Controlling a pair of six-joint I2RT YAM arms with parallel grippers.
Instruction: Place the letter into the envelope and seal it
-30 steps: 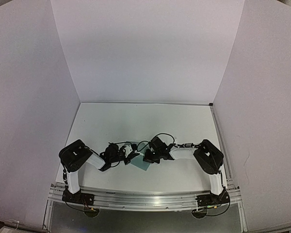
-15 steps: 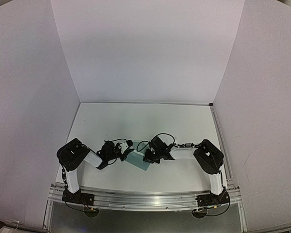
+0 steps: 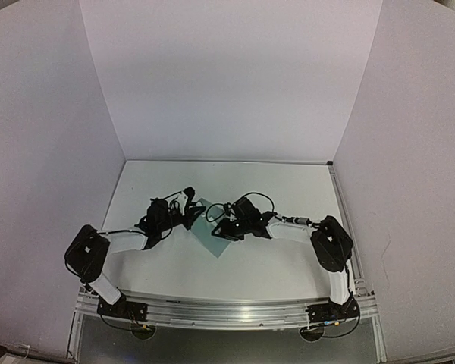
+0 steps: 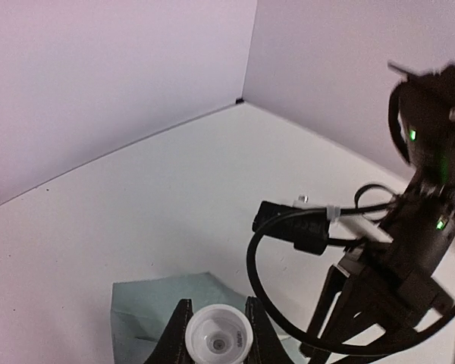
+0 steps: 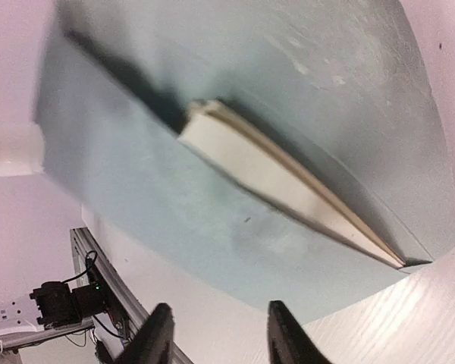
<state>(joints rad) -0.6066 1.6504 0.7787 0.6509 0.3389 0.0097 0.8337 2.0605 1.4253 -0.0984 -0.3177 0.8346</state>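
Observation:
The teal envelope point(image 3: 214, 244) lies flat on the table between the two arms. In the right wrist view the envelope point(image 5: 159, 189) fills the frame with its mouth open, and the folded tan letter point(image 5: 280, 178) sits inside the opening with its edge showing. My right gripper point(image 5: 220, 307) is open and empty just over the envelope's near edge; in the top view it point(image 3: 220, 227) is at the envelope's right side. My left gripper point(image 4: 217, 318) is shut on a small white bottle point(image 4: 218, 345), held above the envelope point(image 4: 148, 315). The bottle's end also shows in the right wrist view point(image 5: 11, 148).
White walls enclose the table point(image 3: 288, 189) at the back and on both sides. The right arm's black wrist and cables point(image 4: 379, 265) hang close beside my left gripper. An aluminium rail point(image 3: 227, 311) runs along the near edge.
Both arms have reached farther from the near edge. The left gripper with the bottle moved up and to the envelope's far left corner; the right gripper and the envelope shifted farther too.

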